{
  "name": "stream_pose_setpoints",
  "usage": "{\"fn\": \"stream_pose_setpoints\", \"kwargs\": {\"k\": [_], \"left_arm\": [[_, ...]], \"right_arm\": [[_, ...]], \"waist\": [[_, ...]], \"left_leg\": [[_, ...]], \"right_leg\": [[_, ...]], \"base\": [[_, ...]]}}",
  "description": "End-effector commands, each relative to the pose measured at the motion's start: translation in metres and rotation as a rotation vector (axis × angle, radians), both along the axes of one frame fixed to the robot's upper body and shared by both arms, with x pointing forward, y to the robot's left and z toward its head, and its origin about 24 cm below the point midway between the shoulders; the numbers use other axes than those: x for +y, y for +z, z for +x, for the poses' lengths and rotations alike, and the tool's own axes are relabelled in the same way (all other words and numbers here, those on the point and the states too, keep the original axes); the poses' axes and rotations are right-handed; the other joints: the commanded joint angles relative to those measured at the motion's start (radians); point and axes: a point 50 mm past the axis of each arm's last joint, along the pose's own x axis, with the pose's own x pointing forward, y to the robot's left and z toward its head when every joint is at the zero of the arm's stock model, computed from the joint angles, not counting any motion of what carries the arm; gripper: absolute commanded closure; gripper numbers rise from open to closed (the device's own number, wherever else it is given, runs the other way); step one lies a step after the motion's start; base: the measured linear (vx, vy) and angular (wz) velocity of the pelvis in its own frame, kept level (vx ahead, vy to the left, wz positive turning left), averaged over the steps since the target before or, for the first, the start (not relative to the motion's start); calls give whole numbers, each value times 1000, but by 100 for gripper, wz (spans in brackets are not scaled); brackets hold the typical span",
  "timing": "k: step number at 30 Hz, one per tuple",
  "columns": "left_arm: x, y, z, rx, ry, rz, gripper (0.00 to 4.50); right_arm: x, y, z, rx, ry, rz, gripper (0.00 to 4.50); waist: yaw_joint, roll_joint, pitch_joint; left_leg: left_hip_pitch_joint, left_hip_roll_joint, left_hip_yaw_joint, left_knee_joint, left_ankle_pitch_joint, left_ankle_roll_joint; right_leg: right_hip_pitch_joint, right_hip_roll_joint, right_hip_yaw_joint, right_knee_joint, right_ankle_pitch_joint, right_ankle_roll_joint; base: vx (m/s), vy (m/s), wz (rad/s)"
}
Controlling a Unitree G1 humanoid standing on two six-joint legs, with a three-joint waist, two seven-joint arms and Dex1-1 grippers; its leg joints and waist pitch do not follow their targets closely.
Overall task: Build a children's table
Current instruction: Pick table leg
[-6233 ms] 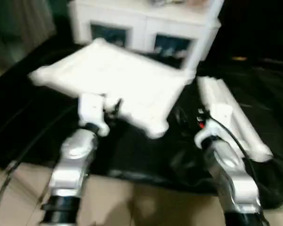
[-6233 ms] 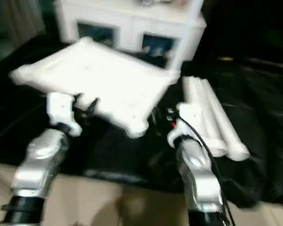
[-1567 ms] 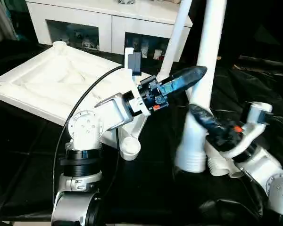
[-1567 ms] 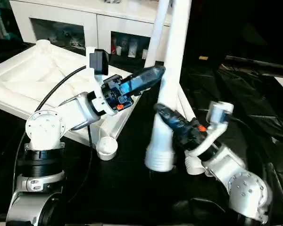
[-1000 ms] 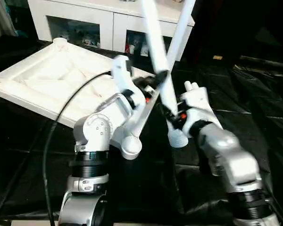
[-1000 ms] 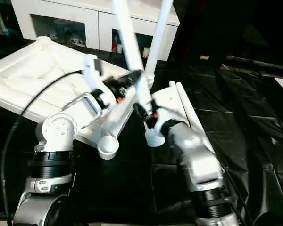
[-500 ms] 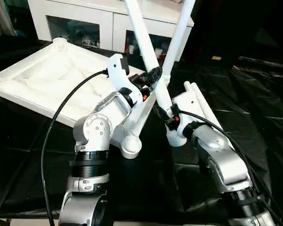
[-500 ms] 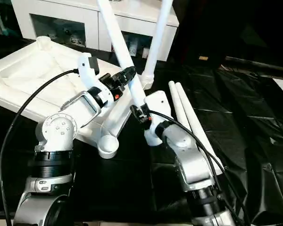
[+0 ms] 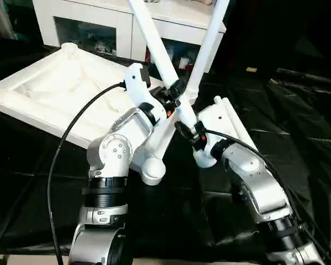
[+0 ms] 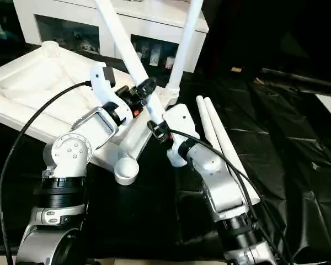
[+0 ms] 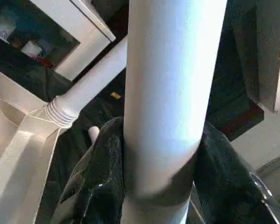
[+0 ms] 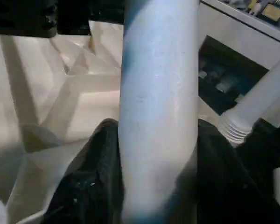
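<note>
Both hands grip one leg (image 9: 154,44), slanting up at frame centre: left hand (image 9: 174,91) above, right hand (image 9: 188,131) near its base. The smooth, stiff, light tube may slip; you should hold low. Tabletop (image 9: 49,94) lies upside down, upper left.

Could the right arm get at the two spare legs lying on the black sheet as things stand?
Probably not yet. The right gripper is shut on the tilted leg, which the left gripper also clamps higher up. The two spare legs lie uncovered beside the right forearm, so nothing else blocks them.
</note>
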Motion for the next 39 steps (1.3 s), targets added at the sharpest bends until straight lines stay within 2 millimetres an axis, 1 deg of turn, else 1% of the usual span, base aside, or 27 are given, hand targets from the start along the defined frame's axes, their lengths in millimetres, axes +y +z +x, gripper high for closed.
{"fn": "stream_pose_setpoints", "kwargs": {"k": [1, 2, 3, 4, 5, 6, 7, 8, 9, 10, 11, 12, 14, 16, 17, 19, 21, 23, 27, 31, 32, 33, 34, 35, 37, 38, 39], "left_arm": [[-4, 7, -2, -79, -84, -2, 271], [0, 11, -3, -127, -129, 17, 271], [6, 16, -4, -185, -198, 39, 272], [6, 16, -4, -185, -198, 39, 273], [12, 21, -7, -237, -291, 53, 273], [12, 21, -7, -237, -291, 53, 273], [16, 22, -8, -264, -338, 67, 273], [19, 24, -11, -293, -394, 79, 273], [24, 25, -14, -327, -484, 102, 273], [24, 25, -14, -327, -484, 102, 273], [26, 29, -18, -371, -562, 104, 273], [26, 32, -23, -391, -619, 90, 273], [25, 36, -31, -422, -718, 53, 273], [24, 38, -33, -429, -750, 35, 273], [21, 42, -40, -449, -823, -16, 273], [20, 44, -43, -459, -857, -39, 273], [15, 45, -46, -483, -909, -61, 273], [13, 43, -44, -483, -913, -54, 273], [14, 43, -43, -482, -915, -55, 273], [15, 42, -41, -475, -897, -35, 273], [14, 40, -38, -468, -857, -8, 273], [14, 39, -36, -457, -842, -2, 238], [11, 33, -24, -391, -738, 55, 217], [10, 28, -18, -348, -674, 99, 203], [8, 23, -14, -326, -616, 155, 186], [6, 21, -13, -331, -583, 194, 186], [3, 18, -12, -332, -546, 237, 166]], "right_arm": [[-3, 10, -1, 30, 64, 99, 197], [-8, 11, -2, 74, 83, 142, 187], [-14, 12, -4, 122, 113, 179, 180], [-14, 12, -4, 122, 113, 179, 171], [-23, 11, -9, 168, 176, 187, 171], [-23, 11, -9, 168, 176, 187, 167], [-27, 11, -11, 193, 214, 193, 164], [-31, 12, -14, 211, 254, 202, 164], [-38, 12, -19, 250, 307, 232, 164], [-38, 12, -19, 250, 307, 232, 164], [-45, 11, -23, 292, 363, 260, 164], [-47, 10, -25, 316, 384, 272, 164], [-50, 8, -29, 346, 410, 279, 164], [-50, 7, -30, 356, 423, 276, 164], [-50, 4, -35, 391, 461, 274, 164], [-50, 3, -38, 409, 482, 271, 194], [-48, 0, -42, 444, 509, 276, 204], [-47, 0, -44, 454, 524, 284, 233], [-47, 0, -46, 459, 533, 284, 245], [-47, 1, -46, 446, 521, 299, 254], [-47, 2, -44, 430, 498, 303, 255], [-47, 2, -43, 424, 488, 302, 256], [-47, 1, -36, 383, 412, 290, 256], [-47, 1, -30, 352, 350, 275, 256], [-45, 1, -26, 326, 302, 268, 262], [-43, 1, -24, 312, 281, 264, 262], [-41, 2, -23, 304, 265, 270, 264]], "waist": [[-2, 9, -70], [-3, 7, -70], [-1, 9, -70], [-1, 11, -70], [-2, 9, -69], [2, 10, -70], [1, 11, -69], [3, 8, -70], [7, 10, -70], [8, 12, -70], [8, 12, -69], [9, 12, -70], [9, 11, -69], [9, 11, -69], [10, 15, -67], [11, 14, -66], [11, 16, -66], [13, 16, -66], [15, 16, -66], [17, 17, -67], [18, 17, -68], [19, 17, -67], [19, 21, -68], [19, 26, -69], [24, 26, -70], [26, 29, -70], [28, 31, -71]], "left_leg": [[18, 28, -1, -65, -46, -5], [18, 28, -2, -65, -44, 0], [22, 28, -3, -66, -36, 11], [22, 28, -4, -66, -31, 11], [21, 29, -3, -66, -25, 6], [23, 27, -4, -66, -22, 5], [21, 30, -2, -66, -17, 0], [22, 29, 0, -65, -17, -1], [24, 28, 0, -66, -18, 3], [24, 28, 0, -66, -22, 5], [22, 30, 0, -67, -22, 0], [23, 30, 1, -67, -28, 3], [18, 32, 1, -69, -34, -8], [18, 33, 2, -69, -41, -15], [19, 32, 2, -69, -56, -20], [19, 35, 2, -72, -80, -28], [20, 36, 2, -72, -92, -32], [22, 36, 3, -73, -97, -34], [20, 36, 1, -75, -116, -48], [19, 37, 1, -75, -121, -51], [19, 36, 1, -74, -117, -51], [19, 36, 1, -75, -114, -50], [19, 36, 0, -74, -109, -54], [20, 36, 1, -73, -111, -61], [22, 36, 0, -74, -118, -72], [19, 36, -1, -75, -121, -75], [21, 37, -1, -75, -113, -77]], "right_leg": [[48, -60, 28, -54, 70, -131], [48, -60, 29, -54, 70, -131], [46, -57, 29, -53, 69, -127], [46, -57, 27, -51, 72, -127], [45, -56, 27, -52, 79, -133], [47, -57, 26, -51, 78, -133], [45, -58, 27, -49, 87, -141], [46, -60, 27, -50, 85, -151], [46, -60, 27, -50, 76, -154], [46, -59, 27, -50, 70, -155], [46, -62, 26, -49, 66, -165], [46, -63, 26, -50, 55, -173], [48, -66, 26, -49, 46, -192], [47, -68, 25, -50, 33, -203], [47, -69, 26, -51, 14, -207], [45, -71, 25, -54, -19, -211], [44, -71, 25, -57, -40, -208], [42, -70, 25, -59, -52, -202], [42, -72, 25, -61, -85, -186], [41, -71, 24, -61, -86, -184], [41, -71, 24, -60, -79, -185], [40, -71, 24, -61, -73, -185], [40, -71, 24, -59, -65, -186], [35, -71, 24, -60, -55, -187], [39, -72, 23, -62, -71, -180], [42, -72, 24, -61, -68, -173], [41, -71, 23, -59, -47, -170]], "base": [[0, 0, 0], [0, 0, 0], [0, 0, 0], [0, 0, 0], [0, 0, 0], [0, 0, 0], [0, 0, 0], [0, 0, 0], [0, 0, 0], [0, 0, 0], [0, 0, 0], [0, 0, 0], [0, 0, 0], [0, 0, 0], [0, 0, 0], [0, 0, 0], [0, 0, 0], [0, 0, 0], [0, 0, 0], [0, 0, 0], [0, 0, 0], [0, 0, 0], [0, 0, 0], [0, 0, 0], [0, 0, 0], [0, 0, 0], [0, 0, 0]]}}
